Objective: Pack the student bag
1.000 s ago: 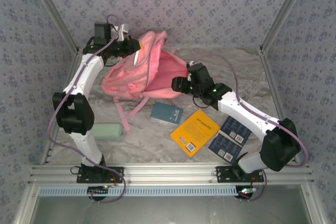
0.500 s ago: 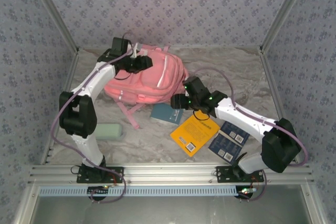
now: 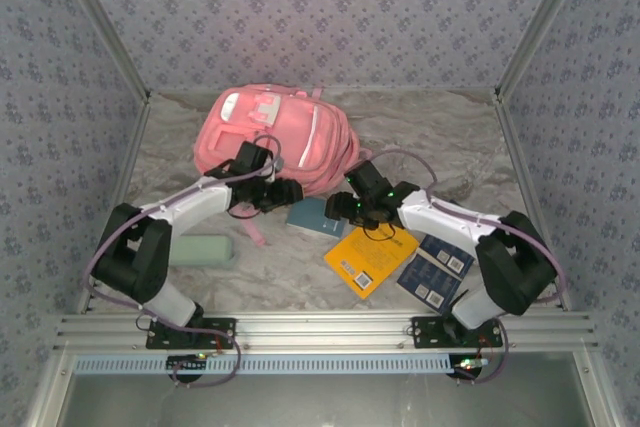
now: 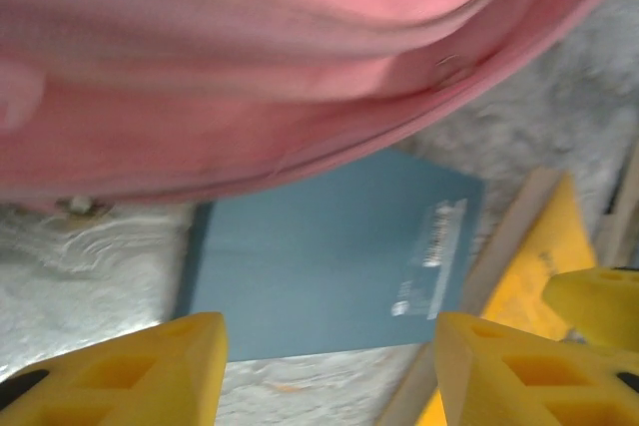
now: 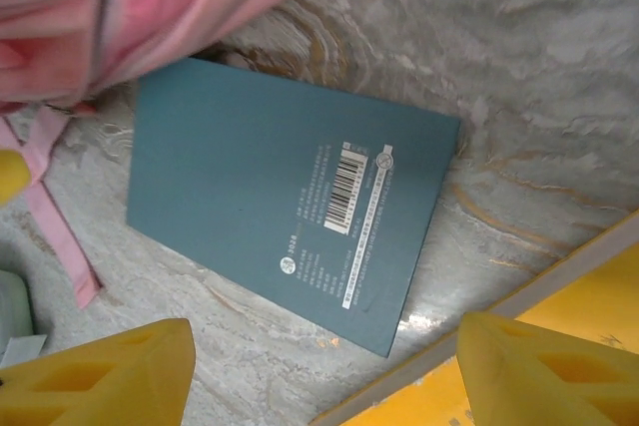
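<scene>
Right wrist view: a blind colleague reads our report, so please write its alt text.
A teal book lies flat, barcode side up, on the marbled table between the right gripper's open yellow fingertips. The pink backpack sits top left, a pink strap trails at left, and a yellow book edges in lower right.

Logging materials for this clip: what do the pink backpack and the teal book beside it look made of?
The student bag: soft woven fabric, matte, apparently; it sags and folds. The teal book: probably paper with a smooth matte card cover; flat, crisp edges, printed barcode.
</scene>
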`<state>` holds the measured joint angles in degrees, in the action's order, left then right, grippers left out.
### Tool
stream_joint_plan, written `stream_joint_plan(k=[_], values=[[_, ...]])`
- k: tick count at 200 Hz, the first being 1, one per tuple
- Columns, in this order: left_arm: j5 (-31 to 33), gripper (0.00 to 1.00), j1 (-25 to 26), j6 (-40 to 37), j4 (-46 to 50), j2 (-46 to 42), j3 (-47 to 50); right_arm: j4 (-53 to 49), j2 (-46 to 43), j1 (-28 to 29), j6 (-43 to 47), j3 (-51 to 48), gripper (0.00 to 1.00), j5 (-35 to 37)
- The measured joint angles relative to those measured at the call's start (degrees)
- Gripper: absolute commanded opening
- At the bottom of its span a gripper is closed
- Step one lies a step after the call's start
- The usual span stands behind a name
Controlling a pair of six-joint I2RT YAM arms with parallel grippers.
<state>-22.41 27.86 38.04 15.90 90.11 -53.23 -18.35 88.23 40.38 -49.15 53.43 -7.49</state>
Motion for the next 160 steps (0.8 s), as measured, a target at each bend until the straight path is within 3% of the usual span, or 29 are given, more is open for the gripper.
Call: stream_joint_plan(k=[48,160], values=[[4.11,0.51,0.31,2.6,-5.62,1.07,2.21,2.12,8.52,-0.81,-0.83,1.53,0.7,-2.32],[5.05,0.39,1.95,5.14,-14.03,6.36,6.47,3.8,13.57,-2.84,-4.33,5.31,0.67,-6.36]])
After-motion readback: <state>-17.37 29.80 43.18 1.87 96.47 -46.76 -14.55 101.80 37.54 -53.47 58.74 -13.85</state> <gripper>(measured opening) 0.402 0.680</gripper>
